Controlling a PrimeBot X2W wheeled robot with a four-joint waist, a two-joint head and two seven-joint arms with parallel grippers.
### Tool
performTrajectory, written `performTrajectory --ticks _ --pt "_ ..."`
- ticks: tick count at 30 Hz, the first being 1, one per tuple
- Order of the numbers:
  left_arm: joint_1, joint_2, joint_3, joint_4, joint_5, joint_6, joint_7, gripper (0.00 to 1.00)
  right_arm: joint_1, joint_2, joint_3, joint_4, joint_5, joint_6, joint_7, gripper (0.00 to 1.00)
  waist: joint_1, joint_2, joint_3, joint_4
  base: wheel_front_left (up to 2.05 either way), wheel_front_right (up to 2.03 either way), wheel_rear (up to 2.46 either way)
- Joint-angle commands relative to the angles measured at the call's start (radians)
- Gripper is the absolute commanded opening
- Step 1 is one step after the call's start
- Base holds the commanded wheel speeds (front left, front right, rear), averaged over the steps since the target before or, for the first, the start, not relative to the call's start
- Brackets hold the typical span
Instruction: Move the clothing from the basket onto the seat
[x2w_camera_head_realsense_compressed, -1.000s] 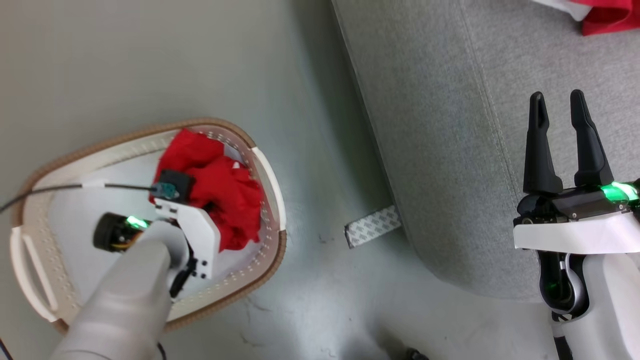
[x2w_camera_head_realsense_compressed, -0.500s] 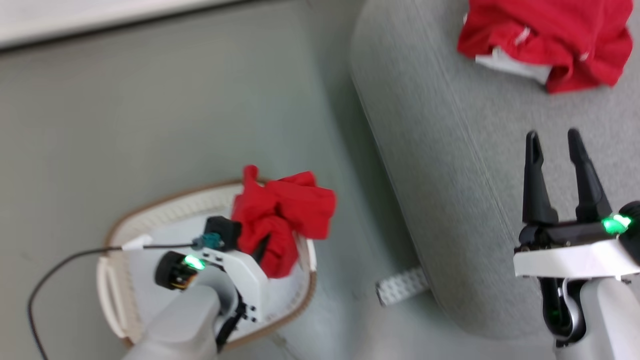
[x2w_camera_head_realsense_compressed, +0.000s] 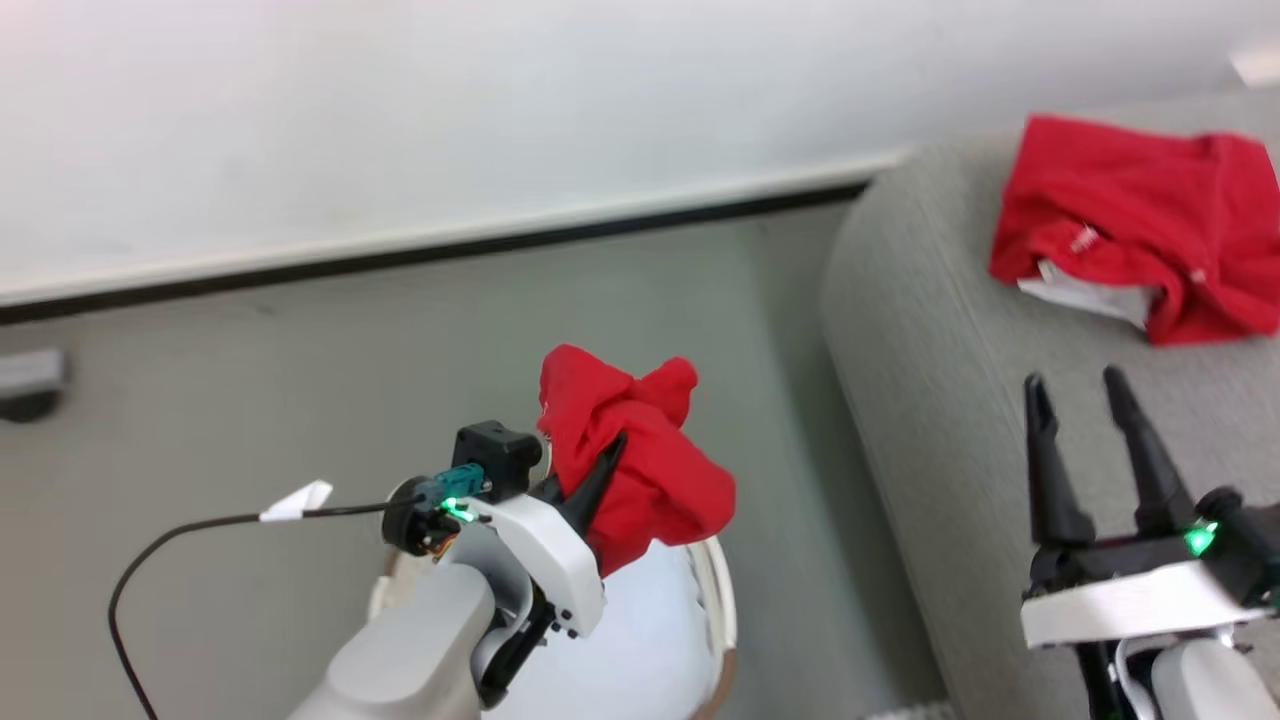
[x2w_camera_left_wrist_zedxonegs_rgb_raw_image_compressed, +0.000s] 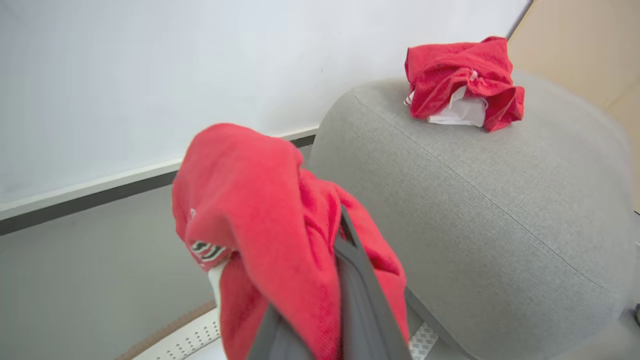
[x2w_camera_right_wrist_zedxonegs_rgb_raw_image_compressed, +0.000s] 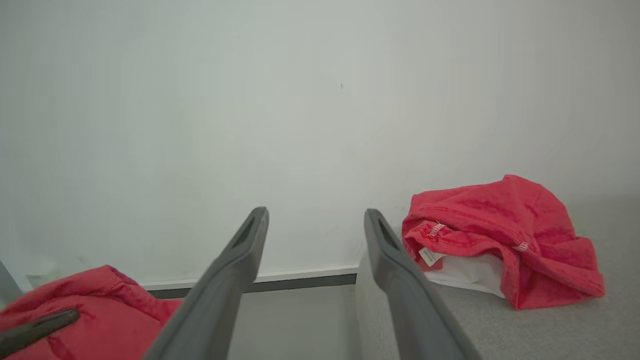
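Note:
My left gripper is shut on a bunched red garment and holds it in the air above the white basket. In the left wrist view that garment drapes over my fingers and shows a small black-and-white striped patch. A second red garment, with white lining showing, lies crumpled on the light-grey seat at the far right. My right gripper hovers open over the seat's near edge, holding nothing. From the right wrist, the gripper faces the wall with the lying garment to its right.
Grey floor runs between the basket and the seat, ending at a white wall with a dark baseboard. A black cable trails from my left wrist. The basket's perforated brown-edged rim shows under the held garment.
My left gripper has lifted the red garment out of the basket and straight up. The head camera has tilted up, bringing the wall into view. The right gripper stays open.

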Motion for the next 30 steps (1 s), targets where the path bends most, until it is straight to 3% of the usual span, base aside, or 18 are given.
performTrajectory --ticks 1,16,30 --pt "0.022 0.01 0.018 -0.03 0.017 0.003 0.0 0.0 0.024 -0.015 0.011 0.006 0.004 -0.002 0.0 1.0 0.0002 0.0 -0.077 0.067 0.0 0.0 0.0" --pt "0.099 0.025 0.119 -0.328 0.11 0.034 0.0 0.0 0.101 -0.013 0.159 0.04 0.035 -0.002 0.001 1.0 0.0002 0.0 -0.186 0.147 0.0 0.0 0.0" --pt "0.13 0.053 0.117 -0.456 0.106 0.078 0.024 0.0 0.081 -0.046 0.25 0.055 0.01 -0.002 0.001 1.0 0.0002 0.0 -0.194 0.159 0.0 0.0 0.0"
